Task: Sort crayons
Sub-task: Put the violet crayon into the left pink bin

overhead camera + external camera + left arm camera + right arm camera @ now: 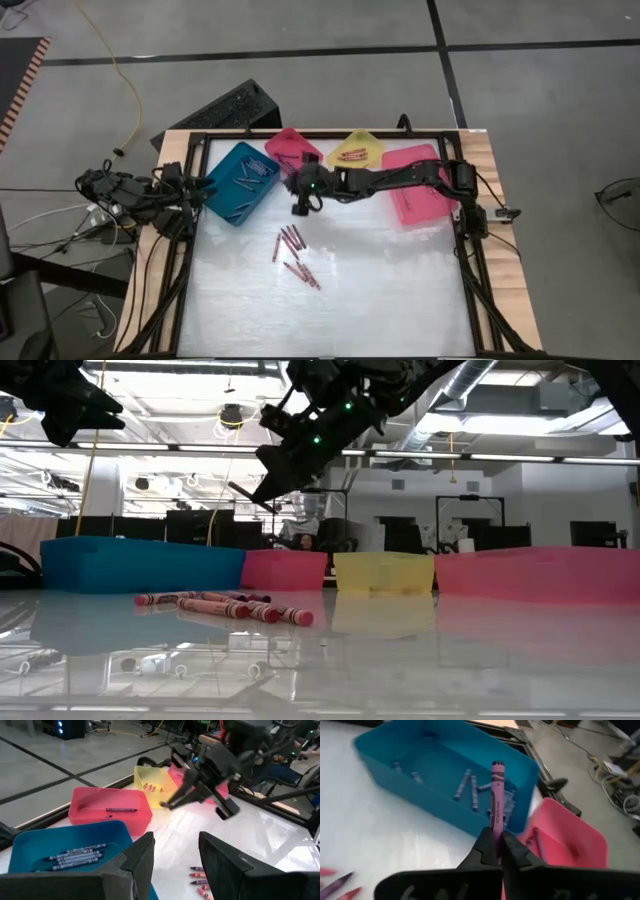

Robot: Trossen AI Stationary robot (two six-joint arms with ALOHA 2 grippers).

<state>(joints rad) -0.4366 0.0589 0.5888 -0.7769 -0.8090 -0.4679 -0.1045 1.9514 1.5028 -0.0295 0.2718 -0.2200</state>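
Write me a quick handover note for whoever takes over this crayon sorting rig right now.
Right claw: shut on a purple crayon, raised over the table near the teal bin and small pink bin.
Left claw: open, empty, waiting at the table's left edge beside the teal bin.
Done: blue-grey crayons in the teal bin, dark crayons in the small pink bin, a few in the yellow bin.
Left: drop the held crayon, then sort the loose pile mid-table.

arms: dark, jointed | right claw (496, 851): black tapered fingers | lights: green, perhaps LEDs
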